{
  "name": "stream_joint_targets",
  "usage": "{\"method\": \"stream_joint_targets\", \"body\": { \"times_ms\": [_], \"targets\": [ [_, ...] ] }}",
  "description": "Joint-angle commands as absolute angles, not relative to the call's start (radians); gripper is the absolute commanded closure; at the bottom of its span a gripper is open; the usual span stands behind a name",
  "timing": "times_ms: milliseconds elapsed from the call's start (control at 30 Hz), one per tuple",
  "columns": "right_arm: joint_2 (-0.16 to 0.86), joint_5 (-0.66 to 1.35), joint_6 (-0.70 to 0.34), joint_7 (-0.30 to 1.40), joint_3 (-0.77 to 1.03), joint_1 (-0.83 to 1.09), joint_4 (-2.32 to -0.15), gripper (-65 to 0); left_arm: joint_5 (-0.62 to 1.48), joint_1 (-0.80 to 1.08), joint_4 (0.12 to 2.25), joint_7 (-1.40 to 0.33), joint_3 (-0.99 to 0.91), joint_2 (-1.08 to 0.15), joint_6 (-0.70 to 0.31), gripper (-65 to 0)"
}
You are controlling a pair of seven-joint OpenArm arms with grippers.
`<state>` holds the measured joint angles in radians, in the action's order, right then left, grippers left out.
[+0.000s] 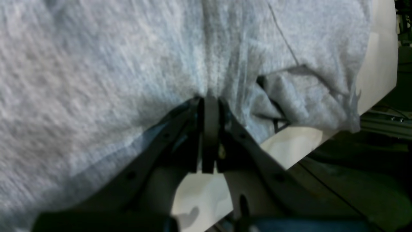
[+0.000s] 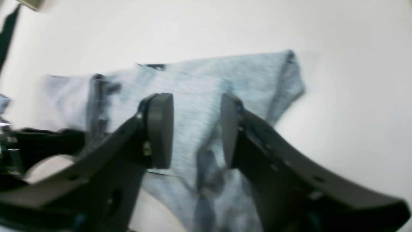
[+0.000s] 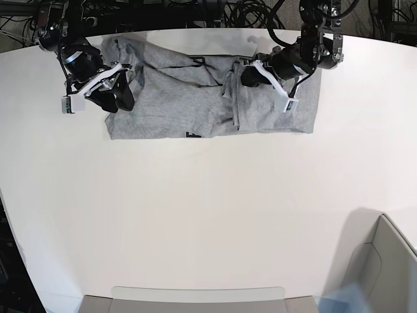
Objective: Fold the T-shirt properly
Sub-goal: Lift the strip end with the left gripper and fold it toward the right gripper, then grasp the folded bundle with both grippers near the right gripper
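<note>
T-shirt (image 3: 195,101) lies rumpled at far edge of white table (image 3: 208,215), cables behind; long axis runs left-right across the base view. Left gripper (image 1: 210,96) pinched tight on a bunch of the cloth; right gripper (image 2: 196,129) half open above the other end, holding nothing

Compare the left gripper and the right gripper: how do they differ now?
The left gripper is shut, pinching the T-shirt; the right gripper is open, holding nothing. In the base view, left works the shirt's right half, right its left end. Both have dark fingers.
</note>
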<state>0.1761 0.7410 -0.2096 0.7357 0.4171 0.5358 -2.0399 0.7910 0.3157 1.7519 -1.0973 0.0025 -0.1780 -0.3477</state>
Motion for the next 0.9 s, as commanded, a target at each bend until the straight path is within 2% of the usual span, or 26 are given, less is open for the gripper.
{"method": "stream_joint_targets", "body": {
  "times_ms": [0,333,467,533,867],
  "targets": [
    [0.183,0.766,-0.214,0.714,0.423,0.541,-2.054,-26.5,0.809,0.312,1.764,-1.089,0.002,-0.182,-0.354,-1.2],
    [0.176,0.78,-0.223,0.707,0.432,0.522,-1.856,-26.4,0.809,0.312,1.764,-1.086,-0.001,-0.2,-0.355,-1.2],
    [0.156,0.848,-0.348,0.714,0.493,0.501,-1.773,-26.4,0.809,0.312,1.762,-1.086,-0.004,-0.203,-0.355,-1.2],
    [0.154,0.88,-0.377,0.716,0.532,0.487,-1.71,-26.4,0.809,0.312,1.762,-1.086,-0.004,-0.203,-0.355,-1.2],
    [0.156,0.878,-0.377,0.714,0.538,0.492,-1.632,-26.4,0.809,0.285,1.762,-1.086,-0.004,-0.203,-0.354,-1.2]
  ]
}}
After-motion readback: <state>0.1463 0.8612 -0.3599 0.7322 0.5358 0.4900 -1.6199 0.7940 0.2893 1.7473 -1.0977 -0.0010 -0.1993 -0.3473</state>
